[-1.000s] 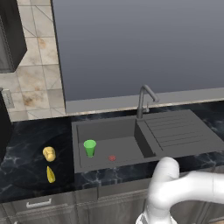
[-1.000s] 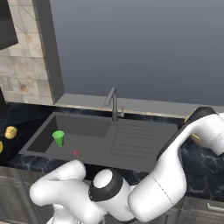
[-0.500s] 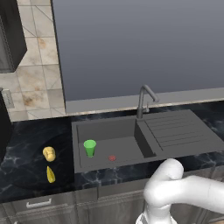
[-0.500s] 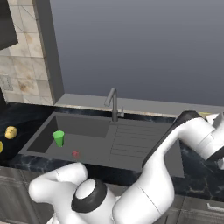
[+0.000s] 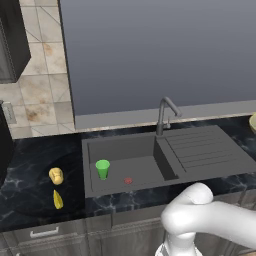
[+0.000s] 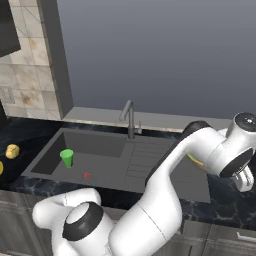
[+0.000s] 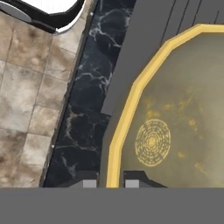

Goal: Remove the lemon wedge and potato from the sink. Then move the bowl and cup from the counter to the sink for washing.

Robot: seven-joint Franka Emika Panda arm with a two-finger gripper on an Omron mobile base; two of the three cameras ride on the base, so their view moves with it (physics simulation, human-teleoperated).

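Lighting was flat and even all round, no hard shadows or glare; renders looked slightly soft, edges undistorted.

We see the bowl (image 7: 183, 127) only in part in the hand view — its right side and lower edge run off the picture, and the grey band cuts its rim (image 7: 114, 148) between the finger tips (image 7: 89, 183). In the left base view just a sliver of it (image 5: 253, 122) shows at the right edge. In the right base view the arm covers most of it (image 6: 196, 161) — whether it rests or hangs clear we cannot tell.
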